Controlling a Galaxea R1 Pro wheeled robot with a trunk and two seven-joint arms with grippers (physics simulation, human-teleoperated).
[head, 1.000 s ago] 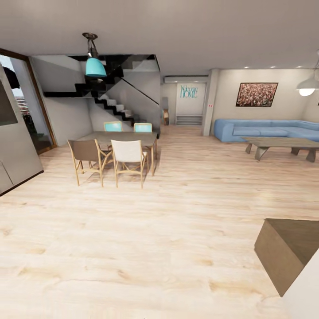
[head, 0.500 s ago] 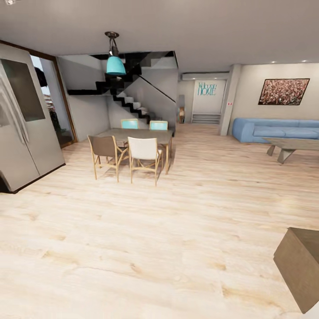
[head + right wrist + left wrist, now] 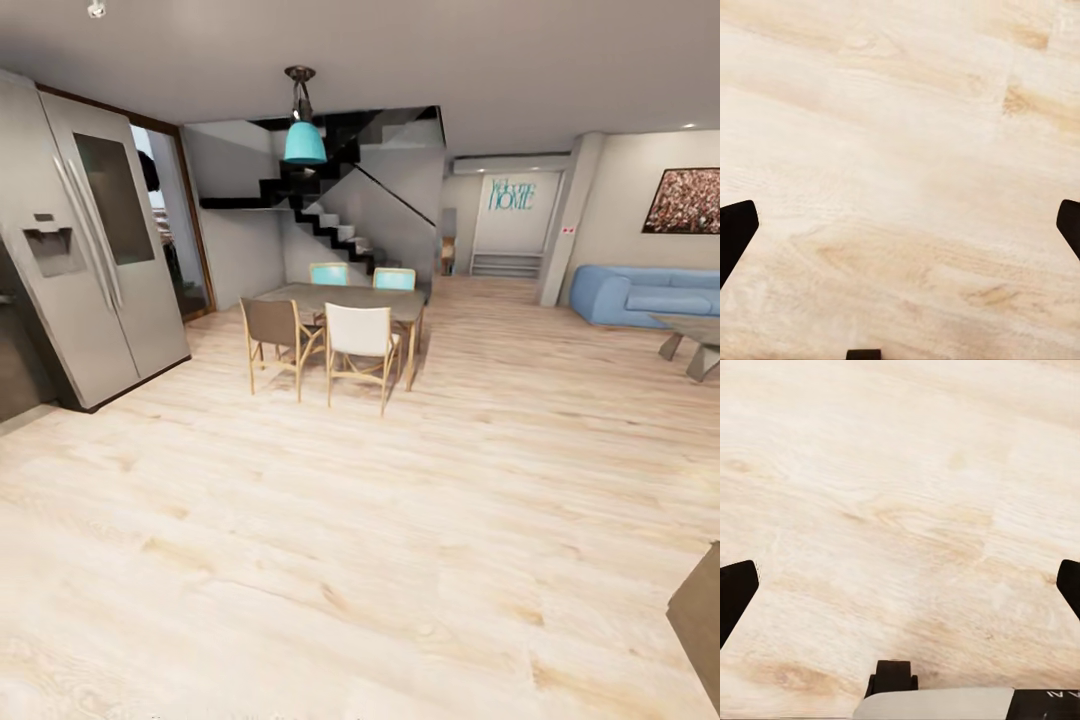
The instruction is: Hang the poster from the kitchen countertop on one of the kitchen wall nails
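Note:
The poster and the kitchen countertop are out of view. In the left wrist view my left gripper (image 3: 900, 592) is open, its two dark fingertips (image 3: 735, 592) wide apart over pale wooden floor, with nothing between them. In the right wrist view my right gripper (image 3: 900, 232) is open too, one black fingertip (image 3: 735, 229) at each side, over the same bare floorboards.
A steel double-door fridge (image 3: 90, 260) stands at the left. A dining table (image 3: 345, 300) with several chairs (image 3: 360, 345) sits ahead, below a teal lamp (image 3: 304, 140), with stairs (image 3: 330, 225) behind. At the right are a blue sofa (image 3: 640, 295), a reddish-brown painting (image 3: 685, 200) and a wooden corner (image 3: 700, 620).
The head camera has swung to the left: the whole room slid right in the picture, the fridge came into sight and the sofa and wooden corner moved toward the right edge.

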